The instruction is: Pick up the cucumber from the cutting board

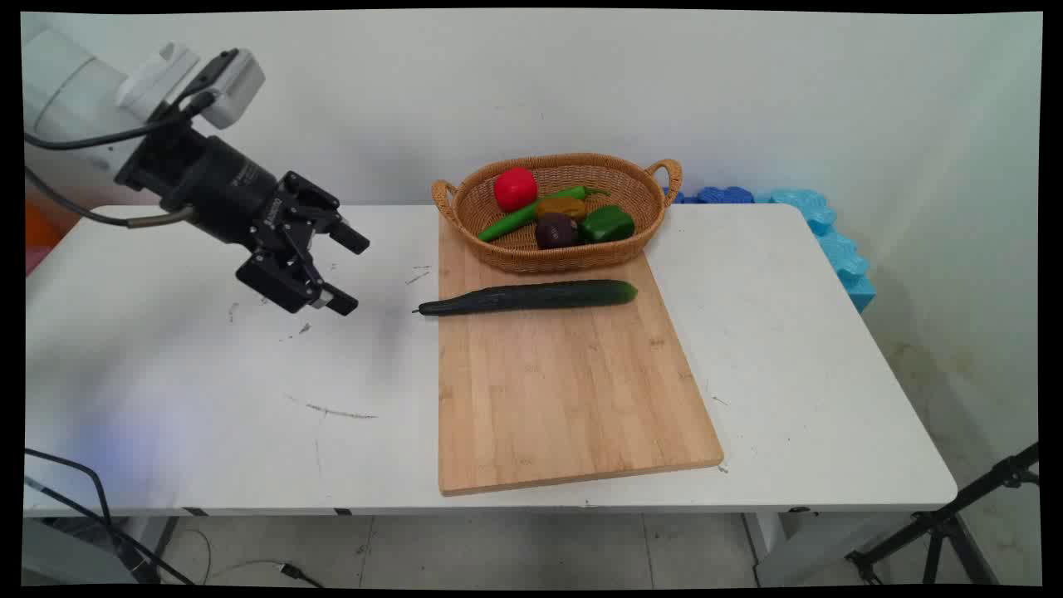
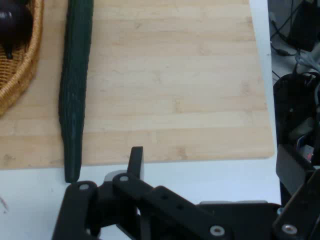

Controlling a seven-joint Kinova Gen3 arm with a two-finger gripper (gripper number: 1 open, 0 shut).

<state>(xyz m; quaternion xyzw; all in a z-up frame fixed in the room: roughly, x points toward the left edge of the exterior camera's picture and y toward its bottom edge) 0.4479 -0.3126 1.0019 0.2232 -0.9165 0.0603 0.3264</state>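
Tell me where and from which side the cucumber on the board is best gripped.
Probably the cucumber is best gripped mid-length, from straight above, fingers closing across its narrow width. It lies flat along the cutting board, its tapered stem end overhanging the left edge. The basket sits close behind, so a top approach avoids it.

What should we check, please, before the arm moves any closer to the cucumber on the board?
1. Gripper empty, jaws open: ok.
2. Gripper off the white table, left of the cucumber's thin end: ok.
3. Cucumber flat on the cutting board, thin tip overhanging its left edge: ok.
4. Gap between cucumber and basket: narrow, ok.
5. Red, green and dark vegetables inside the basket: ok.
6. Cables clear of the gripper's path: cannot tell.
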